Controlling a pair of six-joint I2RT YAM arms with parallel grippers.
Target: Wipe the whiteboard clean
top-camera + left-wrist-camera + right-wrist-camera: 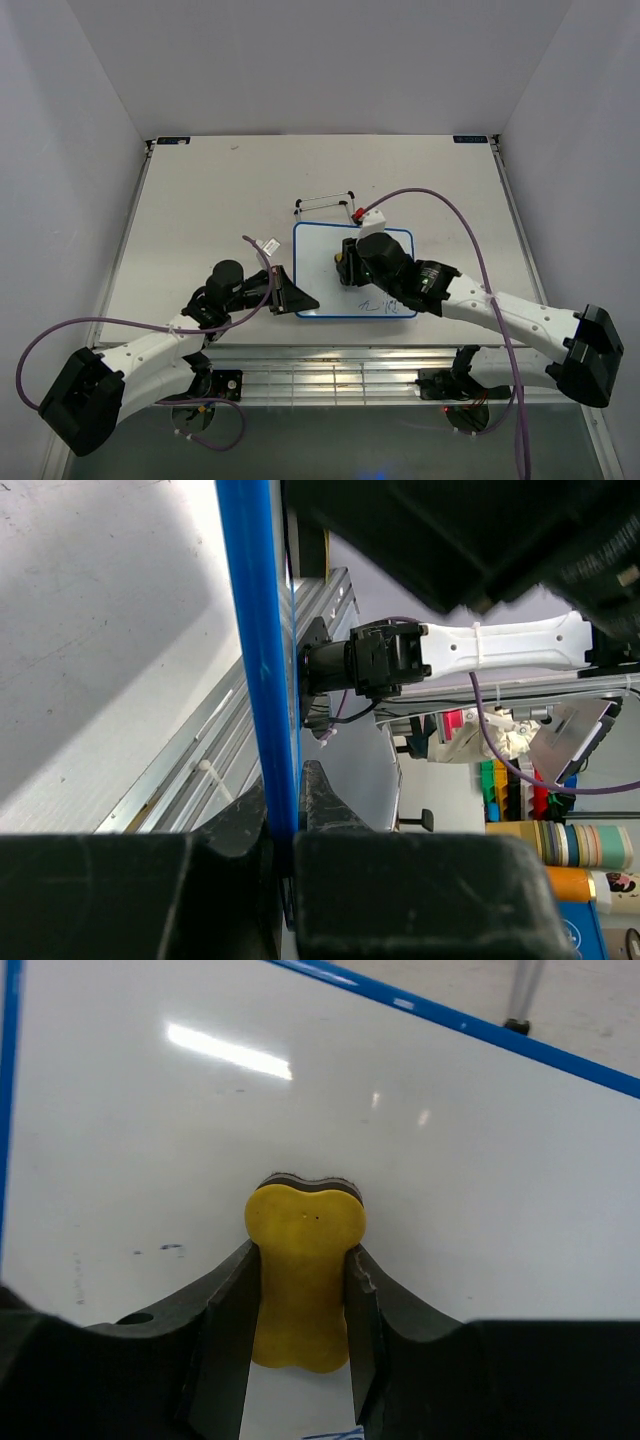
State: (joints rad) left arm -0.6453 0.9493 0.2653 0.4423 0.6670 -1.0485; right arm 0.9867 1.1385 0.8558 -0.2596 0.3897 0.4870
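Note:
The whiteboard, white with a thin blue frame, stands tilted up at the table's near middle. Blue handwriting remains near its front edge. My left gripper is shut on the board's left frame edge, and the wrist view shows the blue bar pinched between the jaws of that gripper. My right gripper is shut on a yellow eraser, whose dark felt face rests against the white surface. From above, this gripper hovers over the board's middle left. Faint blue specks lie left of the eraser.
A thin wire stand with black feet sits just behind the board. A ribbed metal rail runs along the table's near edge. Purple cables loop from both arms. White walls close in the table on three sides.

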